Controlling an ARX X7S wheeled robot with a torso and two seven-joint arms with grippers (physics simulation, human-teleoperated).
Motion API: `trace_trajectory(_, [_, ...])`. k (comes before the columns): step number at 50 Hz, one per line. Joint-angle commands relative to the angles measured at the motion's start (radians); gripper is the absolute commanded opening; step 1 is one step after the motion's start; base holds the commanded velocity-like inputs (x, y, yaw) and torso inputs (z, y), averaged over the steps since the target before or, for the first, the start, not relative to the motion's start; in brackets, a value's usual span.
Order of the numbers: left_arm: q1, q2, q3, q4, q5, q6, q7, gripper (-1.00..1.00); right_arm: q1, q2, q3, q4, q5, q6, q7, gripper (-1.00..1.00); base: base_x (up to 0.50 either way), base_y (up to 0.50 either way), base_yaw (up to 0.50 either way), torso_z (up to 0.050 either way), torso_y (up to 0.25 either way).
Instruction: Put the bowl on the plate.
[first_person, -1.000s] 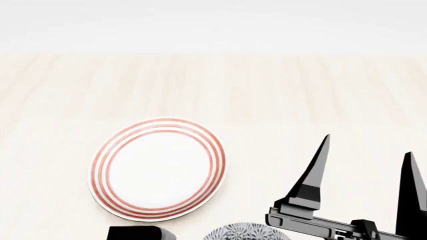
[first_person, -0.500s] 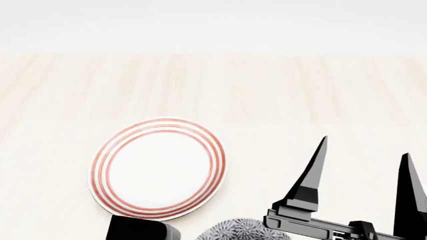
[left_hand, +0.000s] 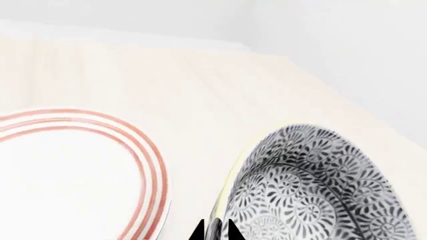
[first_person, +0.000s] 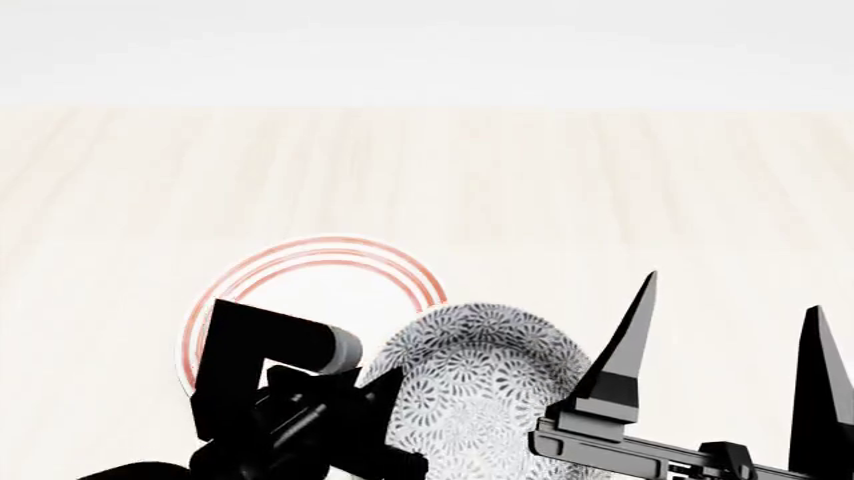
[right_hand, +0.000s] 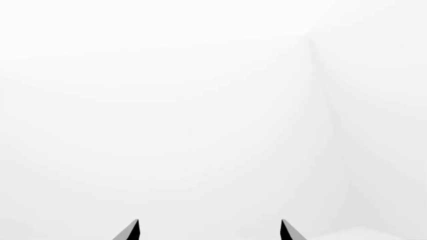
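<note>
Left gripper clamped on tilted bowl beside plate, right gripper spread, upright

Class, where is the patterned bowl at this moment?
In the head view the bowl sits low at centre, tilted, its rim pinched by the left claw, just right of the plate and left of the open right claw.

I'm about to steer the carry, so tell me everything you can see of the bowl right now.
The bowl is deep, round and ceramic-looking, with a dense grey-blue and white floral pattern and a pale yellowish rim. It is tilted, its opening facing the wrist camera. The left gripper is shut on its rim. In the head view it overlaps the plate's near right edge; contact cannot be told.
</note>
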Motion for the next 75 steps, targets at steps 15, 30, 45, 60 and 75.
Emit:
trace_trajectory(15, [-0.254, 0.061, -0.107, -0.374, 0.103, 0.114, 0.027, -1.00, -0.001, -0.009, 0.009, 0.003, -0.012, -0.003, -0.013, 1.00, 0.00, 0.00, 0.00, 0.000, 0.000])
trace_trajectory(30, [-0.435, 0.127, -0.109, -0.834, 0.177, 0.239, 0.108, -1.00, -0.001, -0.004, 0.004, 0.009, -0.007, -0.007, -0.010, 1.00, 0.00, 0.00, 0.00, 0.000, 0.000])
trace_trajectory(45, [-0.538, 0.180, -0.095, -1.058, 0.138, 0.274, 0.136, -1.00, -0.005, 0.002, 0.000, 0.007, -0.002, -0.011, -0.007, 1.00, 0.00, 0.00, 0.00, 0.000, 0.001])
trace_trajectory(60, [-0.661, 0.186, 0.230, -1.325, -0.181, 0.418, 0.129, -1.00, -0.007, 0.008, -0.005, 0.012, 0.001, -0.017, -0.004, 1.00, 0.00, 0.00, 0.00, 0.000, 0.001])
trace_trajectory(75, [-0.721, 0.186, 0.603, -1.446, -0.559, 0.505, 0.109, -1.00, -0.010, 0.011, -0.012, 0.021, 0.000, -0.026, -0.003, 1.00, 0.00, 0.00, 0.00, 0.000, 0.000])
